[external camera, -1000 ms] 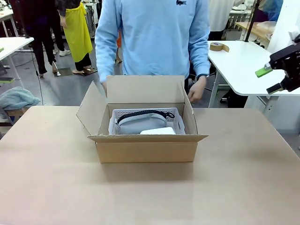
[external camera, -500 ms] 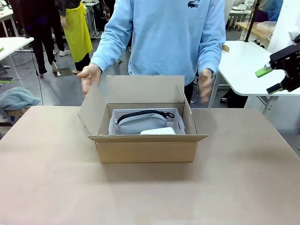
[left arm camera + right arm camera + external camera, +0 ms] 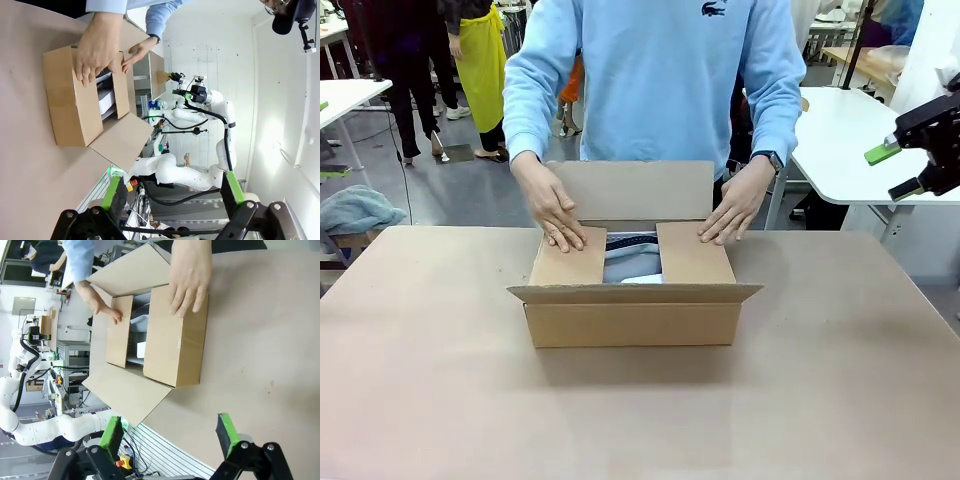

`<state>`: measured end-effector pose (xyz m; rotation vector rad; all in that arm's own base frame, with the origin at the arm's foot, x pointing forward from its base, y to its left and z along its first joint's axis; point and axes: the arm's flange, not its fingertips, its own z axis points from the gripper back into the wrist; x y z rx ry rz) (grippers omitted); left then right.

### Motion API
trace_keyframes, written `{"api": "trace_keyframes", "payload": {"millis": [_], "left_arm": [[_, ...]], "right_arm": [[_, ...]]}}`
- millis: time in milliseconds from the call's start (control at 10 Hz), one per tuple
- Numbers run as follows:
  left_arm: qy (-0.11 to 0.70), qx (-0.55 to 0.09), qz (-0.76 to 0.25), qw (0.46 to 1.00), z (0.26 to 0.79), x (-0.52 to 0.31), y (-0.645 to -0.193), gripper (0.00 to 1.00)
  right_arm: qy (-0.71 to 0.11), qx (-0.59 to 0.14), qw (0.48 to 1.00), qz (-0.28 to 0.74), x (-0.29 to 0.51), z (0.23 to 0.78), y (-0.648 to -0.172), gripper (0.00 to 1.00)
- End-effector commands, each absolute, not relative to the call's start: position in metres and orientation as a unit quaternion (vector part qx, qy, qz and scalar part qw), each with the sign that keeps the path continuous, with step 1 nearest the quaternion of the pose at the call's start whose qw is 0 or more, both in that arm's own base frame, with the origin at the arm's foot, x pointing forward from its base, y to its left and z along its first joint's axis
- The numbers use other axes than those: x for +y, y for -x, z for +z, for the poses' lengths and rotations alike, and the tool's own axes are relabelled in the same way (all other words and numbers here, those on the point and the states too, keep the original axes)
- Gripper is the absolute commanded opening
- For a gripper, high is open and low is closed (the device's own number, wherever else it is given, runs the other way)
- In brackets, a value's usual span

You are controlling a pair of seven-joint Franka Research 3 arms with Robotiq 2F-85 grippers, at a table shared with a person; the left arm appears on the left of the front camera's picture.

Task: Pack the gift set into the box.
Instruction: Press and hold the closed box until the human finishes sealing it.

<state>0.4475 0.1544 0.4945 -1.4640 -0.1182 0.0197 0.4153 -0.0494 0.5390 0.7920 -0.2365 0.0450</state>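
Both of the person's hands have come down since half a second ago, when they were raised in the air beside the open side flaps; now the hand at picture left (image 3: 552, 212) presses the left side flap (image 3: 570, 264) flat and the hand at picture right (image 3: 732, 208) presses the right side flap (image 3: 692, 258) flat. Between the two flaps a gap leaves a strip of the gift set (image 3: 632, 262) showing, lying inside the box (image 3: 632, 322) on the tabletop (image 3: 440, 380); so the packing itself looks done and closing has begun. The far flap (image 3: 635, 190) stands upright and the near flap (image 3: 635, 292) juts out level toward the robot; both seem left to fold. The right claw (image 3: 893, 171) hangs well off to the side over a white table (image 3: 840, 140), spread wide and empty, where it was before; the left claw (image 3: 172, 192) is likewise wide and empty, well back from the box.
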Motion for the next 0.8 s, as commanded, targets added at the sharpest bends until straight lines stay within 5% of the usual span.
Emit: {"api": "trace_keyframes", "payload": {"millis": [0,700], "left_arm": [[0.666,-0.063,0.003,0.743,0.4938,0.1533,-0.4442,1.00],[0.666,-0.063,0.003,0.743,0.4938,0.1533,-0.4442,1.00]], "right_arm": [[-0.382,-0.115,0.917,0.019,-0.0492,0.5371,-0.4128,1.00],[-0.382,-0.115,0.917,0.019,-0.0492,0.5371,-0.4128,1.00]]}}
